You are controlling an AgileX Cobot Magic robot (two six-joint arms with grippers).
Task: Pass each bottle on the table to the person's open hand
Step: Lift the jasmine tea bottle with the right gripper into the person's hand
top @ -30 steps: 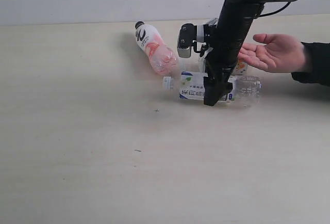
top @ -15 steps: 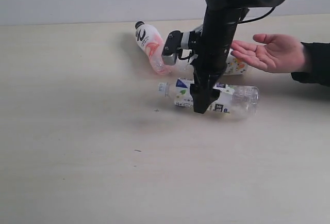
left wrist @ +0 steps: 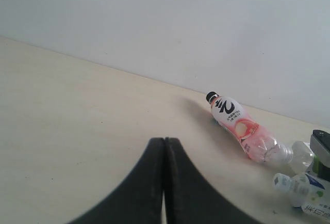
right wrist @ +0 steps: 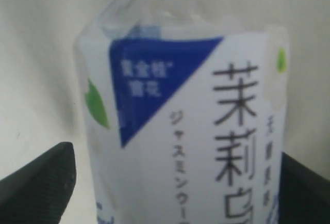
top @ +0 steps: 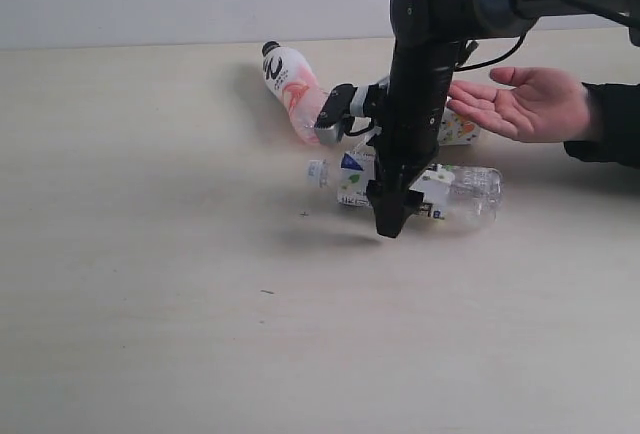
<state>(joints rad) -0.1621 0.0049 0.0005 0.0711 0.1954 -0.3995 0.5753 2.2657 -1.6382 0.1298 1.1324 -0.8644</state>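
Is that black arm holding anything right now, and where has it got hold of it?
Not yet. The right pincer is open astride a white-capped bottle at its labelled middle.

the table (top: 150,304) is pale beige with faint grain and a few tiny dark specks. the pink-labelled bottle (top: 297,99) carries pink and white with bold black lettering under a black cap (top: 269,48). the white-labelled bottle (right wrist: 180,131) shows a blue triangle, green spots and dark characters on white. the right gripper (top: 388,222) is black. the person's open hand (top: 530,104) is light-skinned with a black cuff (top: 610,119).
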